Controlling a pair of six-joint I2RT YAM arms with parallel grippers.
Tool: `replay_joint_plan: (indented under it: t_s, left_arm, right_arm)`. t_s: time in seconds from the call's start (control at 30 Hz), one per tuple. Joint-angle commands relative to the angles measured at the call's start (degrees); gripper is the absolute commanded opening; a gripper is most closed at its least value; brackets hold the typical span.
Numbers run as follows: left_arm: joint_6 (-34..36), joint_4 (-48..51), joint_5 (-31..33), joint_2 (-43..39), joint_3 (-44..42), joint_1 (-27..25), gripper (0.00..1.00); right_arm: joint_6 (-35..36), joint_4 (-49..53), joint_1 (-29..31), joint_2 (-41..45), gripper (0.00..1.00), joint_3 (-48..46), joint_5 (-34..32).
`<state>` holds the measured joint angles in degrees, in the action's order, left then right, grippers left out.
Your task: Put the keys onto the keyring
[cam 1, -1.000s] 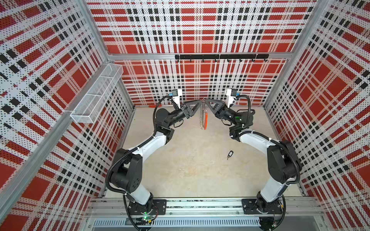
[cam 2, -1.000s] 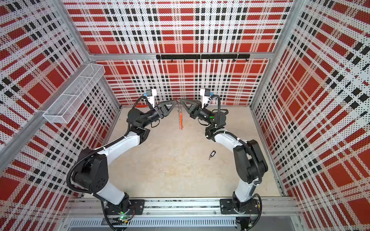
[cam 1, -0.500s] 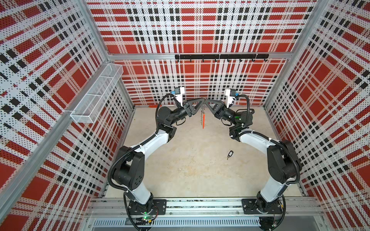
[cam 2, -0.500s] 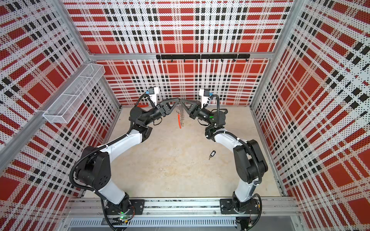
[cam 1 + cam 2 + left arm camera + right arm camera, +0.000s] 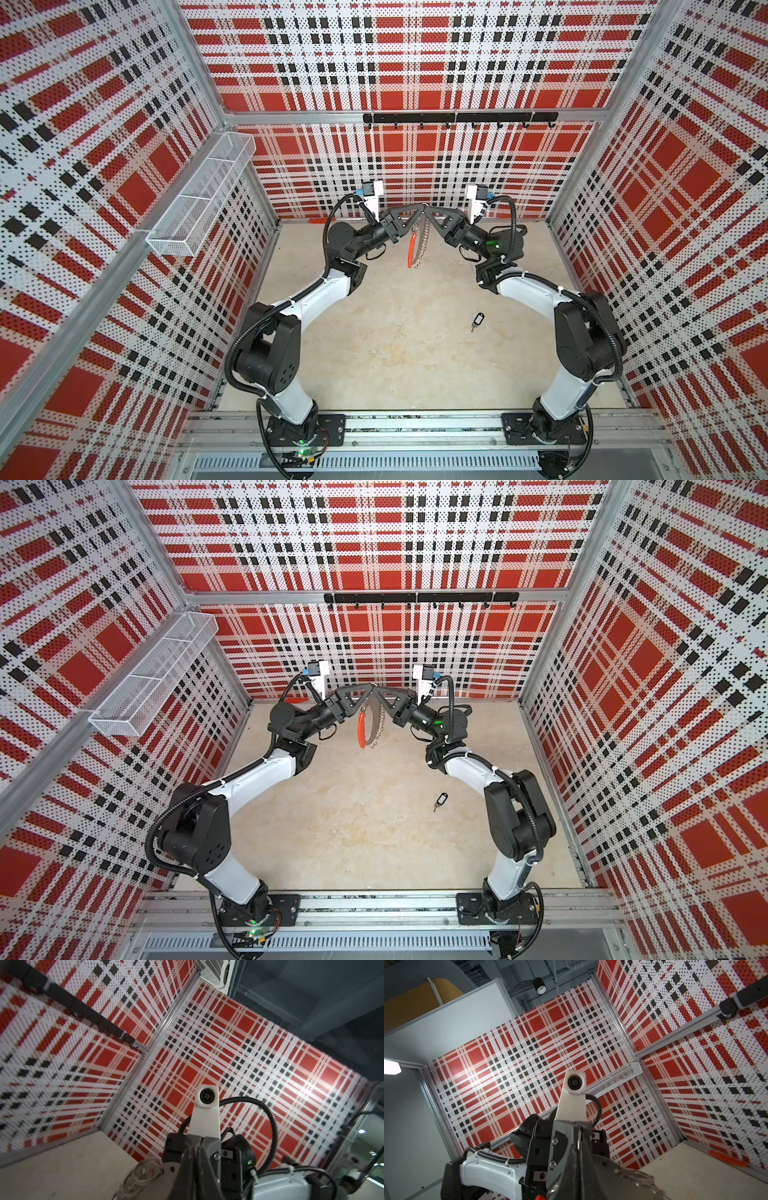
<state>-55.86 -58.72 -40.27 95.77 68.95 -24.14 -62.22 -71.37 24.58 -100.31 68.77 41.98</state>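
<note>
Enclosure walls: perforated panels printed in red, black and white plaid (image 5: pixel 415 62), framed by aluminium profiles (image 5: pixel 291 117). White wire-mesh trough basket (image 5: pixel 199 195) mounted on the left wall, divided into compartments. Long black hook rail (image 5: pixel 457 118) high on the back wall. Beige mottled tabletop (image 5: pixel 395 357). Small flat red-orange strip (image 5: pixel 318 221) lies at the foot of the back wall, left of centre.

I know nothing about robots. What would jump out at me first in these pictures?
The red plaid walls all round hit first. At the back, the left gripper and right gripper meet tip to tip, both shut on the top of a keyring dangling between them. The keys lie alone on the table, towards the right.
</note>
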Motion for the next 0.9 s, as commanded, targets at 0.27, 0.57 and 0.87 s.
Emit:
replay_joint_plan:
  t_s: [0.27, 0.57, 0.87]
  left_arm:
    - [3.01, 5.8, -2.47, 1.46, 4.23, 0.66, 0.0]
    - [36.73, 54.07, -2.8, 1.54, 18.45, 0.9, 0.0]
    - [51.01, 74.88, -7.01, 5.46, 29.85, 0.42, 0.0]
  right_arm:
    - [4.95, 6.43, -2.97, 3.28, 0.2, -0.13, 1.4]
    - [46.45, 71.55, -10.2, 7.12, 0.31, 15.08, 13.41]
    - [57.32, 88.75, -10.3, 2.5, 0.29, 24.31, 21.08]
